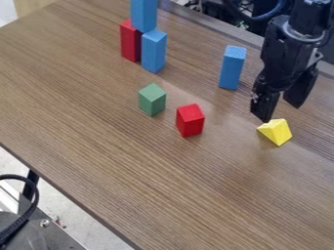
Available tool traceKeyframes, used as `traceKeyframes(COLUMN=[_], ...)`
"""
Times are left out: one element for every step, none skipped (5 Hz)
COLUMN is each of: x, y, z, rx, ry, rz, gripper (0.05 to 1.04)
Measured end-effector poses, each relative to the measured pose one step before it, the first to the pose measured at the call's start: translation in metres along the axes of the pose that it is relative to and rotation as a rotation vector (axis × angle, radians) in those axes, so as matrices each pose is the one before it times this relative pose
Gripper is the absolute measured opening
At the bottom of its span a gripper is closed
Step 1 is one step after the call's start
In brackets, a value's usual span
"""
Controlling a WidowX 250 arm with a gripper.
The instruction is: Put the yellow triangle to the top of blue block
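The black gripper (pixel 281 113) hangs over the right side of the table, its two fingers spread apart with nothing between them. Just below its fingertips, the yellow triangle (pixel 275 132) lies on the wood. A blue block (pixel 232 68) stands upright by itself to the left of the gripper. Farther left, another blue block (pixel 154 51) stands upright beside a red one, and a third blue block (pixel 143 14) rests above them, cut off by the top edge of the view.
A tall red block (pixel 130 41) stands at the upper left within the stack. Near the middle of the brown table (pixel 150 171) are a green block (pixel 152 99) and a short red block (pixel 190 120). The table's front edge runs diagonally at lower left.
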State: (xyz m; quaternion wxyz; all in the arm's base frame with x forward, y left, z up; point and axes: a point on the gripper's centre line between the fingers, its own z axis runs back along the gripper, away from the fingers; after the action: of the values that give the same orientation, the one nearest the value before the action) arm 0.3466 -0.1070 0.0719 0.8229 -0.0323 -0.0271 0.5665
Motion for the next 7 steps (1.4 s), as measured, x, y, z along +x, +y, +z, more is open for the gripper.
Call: traceKeyframes(x=[0.00013, 0.00108, 0.00066, -0.00062, -0.00407, -0.00231, -0.00098], y=[0.00599, -0.00054, -0.00100, -0.00202, -0.00201, -0.00114, -0.00134], z=[-0.01404, -0.00437, -0.00328, -0.00217, -0.00090, -0.00305, -0.00908], rx=[0.0444, 0.0035, -0.0013, -0.0091, -0.0156, -0.0048, 0.0153], ry=[0.0028, -0.0064, -0.0040, -0.0029, 0.0015, 0.0041, -0.0006], rz=[0.0014, -0.0039, 0.0068, 0.0137, -0.0008, -0.0022, -0.0026], gripper=[0.999, 0.999, 0.999, 0.999, 0.999, 0.999, 0.999])
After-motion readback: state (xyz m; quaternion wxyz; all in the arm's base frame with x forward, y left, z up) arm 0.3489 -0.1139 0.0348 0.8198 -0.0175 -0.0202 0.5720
